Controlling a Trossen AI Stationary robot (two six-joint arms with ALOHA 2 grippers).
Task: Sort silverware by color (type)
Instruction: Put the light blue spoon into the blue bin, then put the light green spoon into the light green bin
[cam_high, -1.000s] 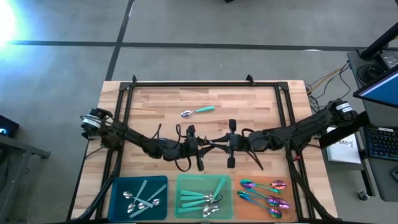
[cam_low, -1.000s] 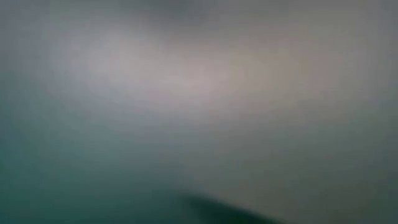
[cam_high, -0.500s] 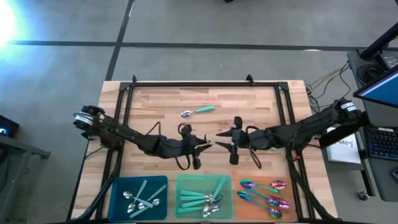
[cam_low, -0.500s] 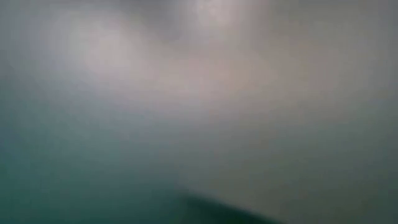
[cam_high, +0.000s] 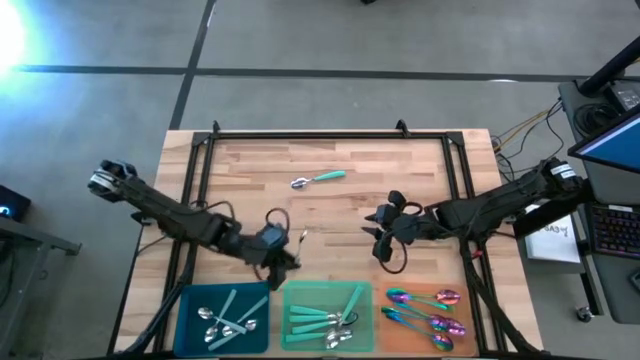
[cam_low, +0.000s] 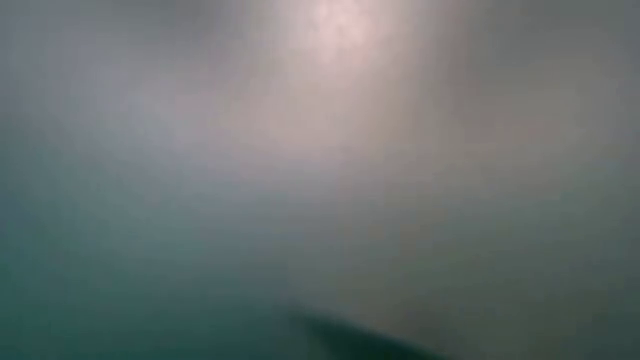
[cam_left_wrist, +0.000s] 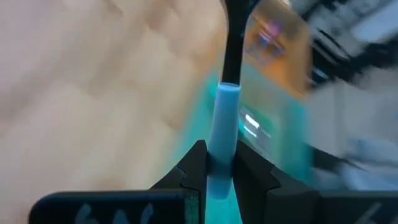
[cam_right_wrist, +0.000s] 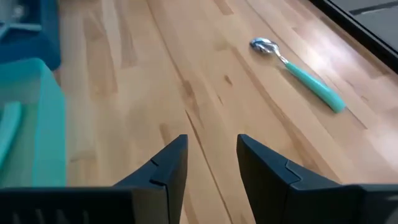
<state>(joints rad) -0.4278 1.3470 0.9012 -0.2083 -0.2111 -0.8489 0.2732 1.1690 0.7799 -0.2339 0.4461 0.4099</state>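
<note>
My left gripper hovers just beyond the gap between the blue tray and the green tray, shut on a spoon with a pale blue handle. My right gripper stands open right of the table's middle, with nothing between its fingers. A teal-handled spoon lies flat on the wood farther back; the right wrist view shows this spoon too. Several spoons lie in each of the blue, green and orange trays. My left gripper pinches the spoon's pale blue handle between its two fingers. The handle runs along the fingers and sticks out forward past their tips. Its dark far end points away, and the spoon appears clear of the table.
The three trays sit side by side along the table's near edge. A black frame runs around the table top. Bare wood spreads across the table's far half. The low view is a blur and shows nothing.
Both grippers stood close together at the table's middle. My left gripper has drawn back toward the left and near edges, over toward the blue and green trays, taking the pale blue spoon along. My right gripper has backed off a little toward the right.
</note>
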